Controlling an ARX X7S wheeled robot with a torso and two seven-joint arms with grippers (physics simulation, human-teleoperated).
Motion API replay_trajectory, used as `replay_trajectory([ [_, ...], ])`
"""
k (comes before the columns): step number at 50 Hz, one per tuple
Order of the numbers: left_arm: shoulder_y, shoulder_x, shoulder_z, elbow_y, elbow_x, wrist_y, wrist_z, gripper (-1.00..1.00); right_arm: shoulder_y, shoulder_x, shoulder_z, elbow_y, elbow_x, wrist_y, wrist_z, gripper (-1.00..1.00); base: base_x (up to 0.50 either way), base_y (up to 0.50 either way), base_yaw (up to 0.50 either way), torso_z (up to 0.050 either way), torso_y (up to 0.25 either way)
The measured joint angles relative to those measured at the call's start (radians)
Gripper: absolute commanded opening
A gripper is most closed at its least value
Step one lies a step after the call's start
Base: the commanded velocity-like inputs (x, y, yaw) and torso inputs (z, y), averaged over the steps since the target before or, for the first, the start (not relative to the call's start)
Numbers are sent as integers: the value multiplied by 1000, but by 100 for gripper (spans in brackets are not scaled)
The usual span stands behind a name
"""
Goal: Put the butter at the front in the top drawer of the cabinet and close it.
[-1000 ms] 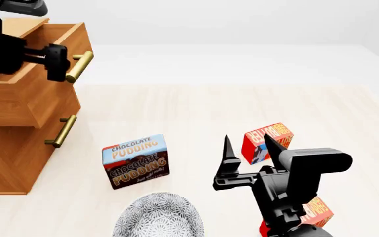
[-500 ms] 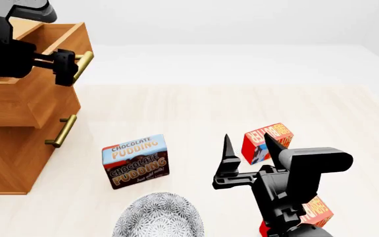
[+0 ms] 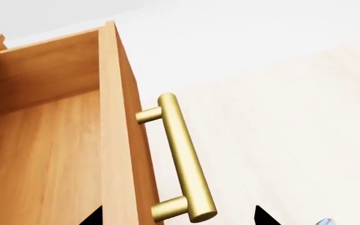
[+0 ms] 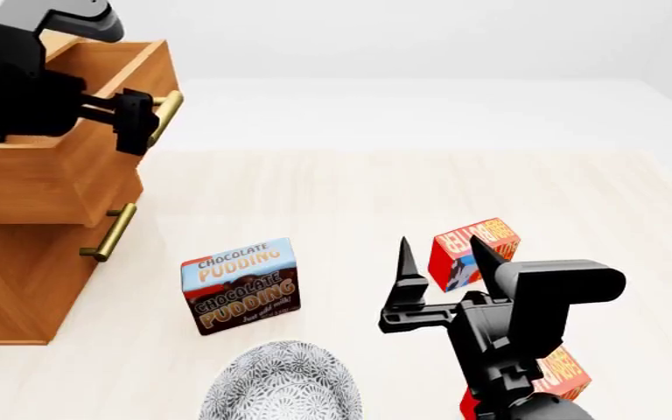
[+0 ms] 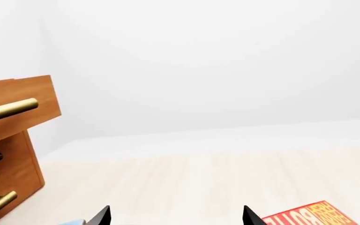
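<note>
Brass catches the eye first: the handle [image 3: 178, 159] of the top drawer [image 4: 73, 175], which stands pulled out from the cabinet [image 4: 15, 280], with the left gripper [image 4: 140, 118] right at that bar. From the wrist camera its fingers stand spread either side of the handle, not clamped. The butter [image 4: 472, 249] lies well to the right of the cabinet, past the Chocolate Pudding box [image 4: 241, 284]; a second carton [image 4: 562, 374] sits nearer the robot. The right gripper [image 4: 444, 262] hovers open just beside the butter. I'd say the drawer still needs to come out further; lower the right fingers squarely astride the carton before closing.
</note>
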Motion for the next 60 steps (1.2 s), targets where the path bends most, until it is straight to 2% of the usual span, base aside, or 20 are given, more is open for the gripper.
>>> replay_trajectory([
  [60, 30, 77, -18, -53, -40, 121, 75, 100, 9, 28, -2, -11, 29, 0, 41, 100, 0, 0, 0, 0, 0],
])
